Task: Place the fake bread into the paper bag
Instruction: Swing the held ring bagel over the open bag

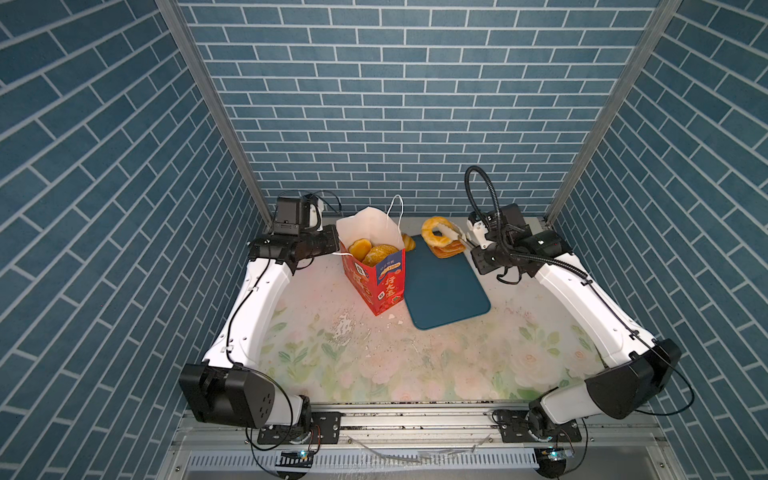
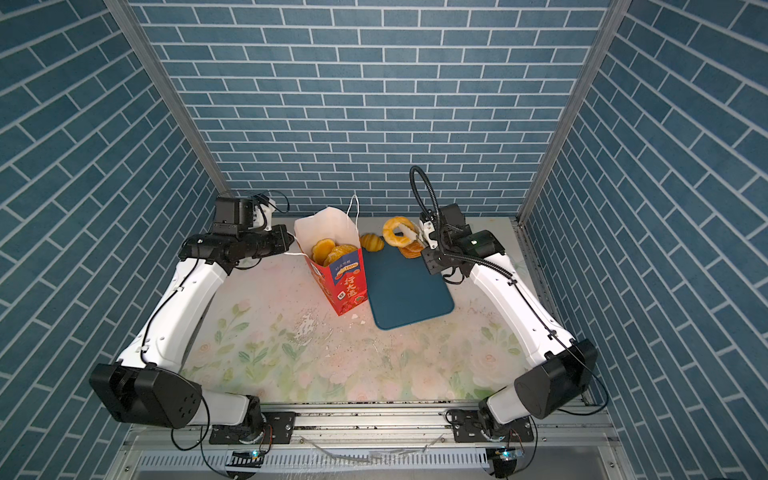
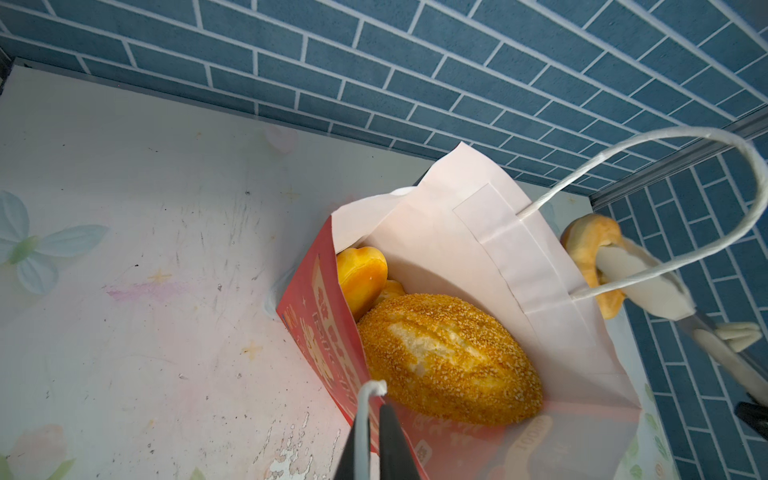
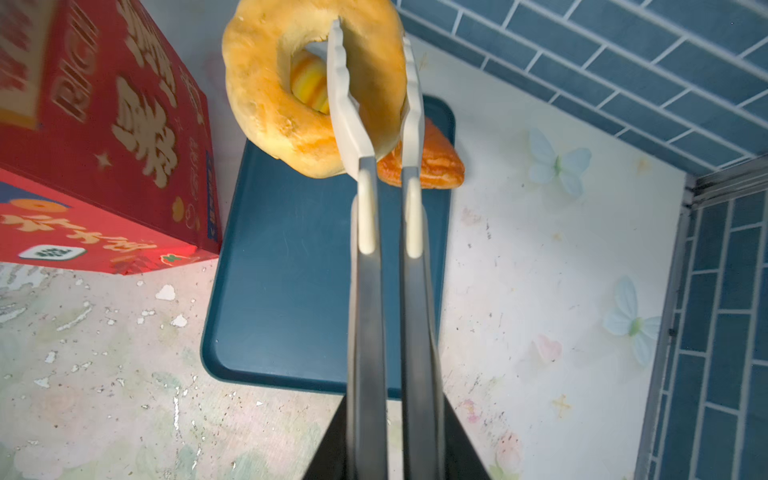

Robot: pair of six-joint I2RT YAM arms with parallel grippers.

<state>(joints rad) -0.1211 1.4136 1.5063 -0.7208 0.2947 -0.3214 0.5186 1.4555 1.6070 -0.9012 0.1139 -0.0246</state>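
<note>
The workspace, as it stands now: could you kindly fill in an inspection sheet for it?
Surface: floral tabletop, worn and scuffed.
Job's things: paper bag upright and open, with a sesame loaf and a small bun inside; ring pastry lifted in the tongs; flat pastry on the far edge of the teal tray; ridged bun beside the bag, at the tray's far corner.
Clutter: white flakes by the bag's base.
Grippers: left claw shut on the bag's cord handle; right claw shut on the tongs.
Cables: black hose arches over the right arm; thin wires along both arms.
Surroundings: blue brick-pattern walls; metal rail at the near edge.
</note>
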